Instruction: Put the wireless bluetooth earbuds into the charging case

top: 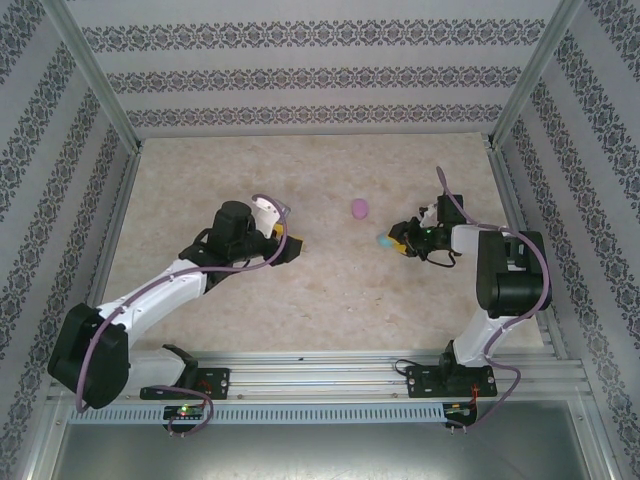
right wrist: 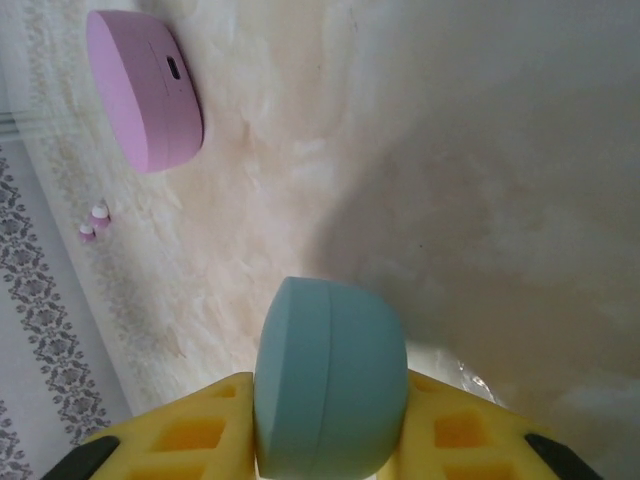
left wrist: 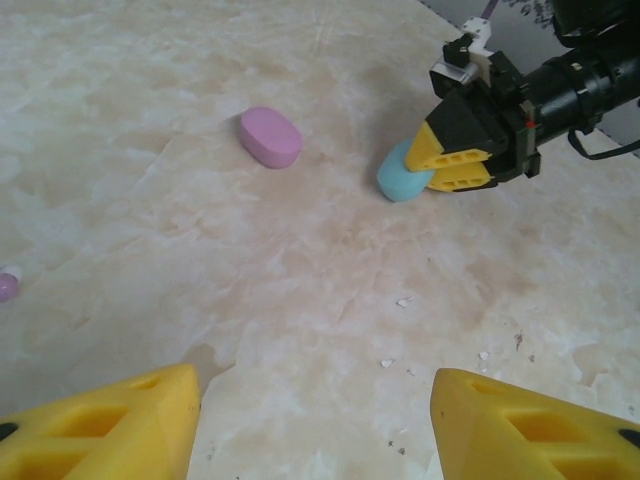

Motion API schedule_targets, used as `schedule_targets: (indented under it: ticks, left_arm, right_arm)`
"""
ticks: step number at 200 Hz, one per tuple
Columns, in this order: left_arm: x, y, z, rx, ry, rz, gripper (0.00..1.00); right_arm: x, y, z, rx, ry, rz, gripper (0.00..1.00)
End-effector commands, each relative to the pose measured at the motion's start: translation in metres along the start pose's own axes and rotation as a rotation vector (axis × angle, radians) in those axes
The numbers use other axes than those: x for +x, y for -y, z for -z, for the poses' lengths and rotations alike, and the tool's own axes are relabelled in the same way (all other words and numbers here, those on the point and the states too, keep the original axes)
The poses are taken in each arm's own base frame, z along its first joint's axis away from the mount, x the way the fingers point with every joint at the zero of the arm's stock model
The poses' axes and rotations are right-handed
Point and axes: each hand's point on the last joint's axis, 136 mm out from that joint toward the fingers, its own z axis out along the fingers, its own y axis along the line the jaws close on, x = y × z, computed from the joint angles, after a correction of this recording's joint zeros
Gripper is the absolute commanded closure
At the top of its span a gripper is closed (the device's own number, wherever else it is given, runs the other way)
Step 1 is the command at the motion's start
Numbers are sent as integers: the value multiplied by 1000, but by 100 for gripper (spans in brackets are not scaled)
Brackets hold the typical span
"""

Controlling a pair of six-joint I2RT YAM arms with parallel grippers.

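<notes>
Two-arm workcell over a marbled table, seen from above and from both wrists.

(a) Left gripper – raised well above the table, left of centre. Its yellow fingers are spread wide with nothing between them; bare tabletop shows in the gap.

(b) Right gripper – right of centre, turned toward the left arm. Its two yellow fingers pinch the blue case, one finger against each side. The blue case is closed, its seam visible, and it projects past the fingertips. It sits low at the tabletop; whether it rests there or is slightly raised cannot be told.

(c) Pink case – an oval, closed, lying flat on the table near the centre, apart from both grippers and just beyond the blue case. A small slot-shaped port shows on its side in the right wrist view.

(d) Earbuds – two tiny pink-purple buds with pale tips, side by side on the table, apart from the pink case. The left wrist view shows one such bud at its left margin, well apart from both cases. Neither case holds a bud.
</notes>
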Motion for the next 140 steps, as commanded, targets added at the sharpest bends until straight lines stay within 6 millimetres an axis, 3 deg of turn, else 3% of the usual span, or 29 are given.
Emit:
schedule_targets:
  ticks: [1, 83, 140]
  left_arm:
    - [-8, -9, -6, -27, -19, 32, 42]
    - [-19, -23, -68, -39, -52, 150, 47]
    - [-29, -31, -120, -172, -138, 171, 45]
  right_arm:
    - [-1, 0, 1, 1, -19, 40, 62]
    - [15, 11, 25, 141, -11, 54, 42]
    - [26, 9, 57, 222, 73, 91, 41]
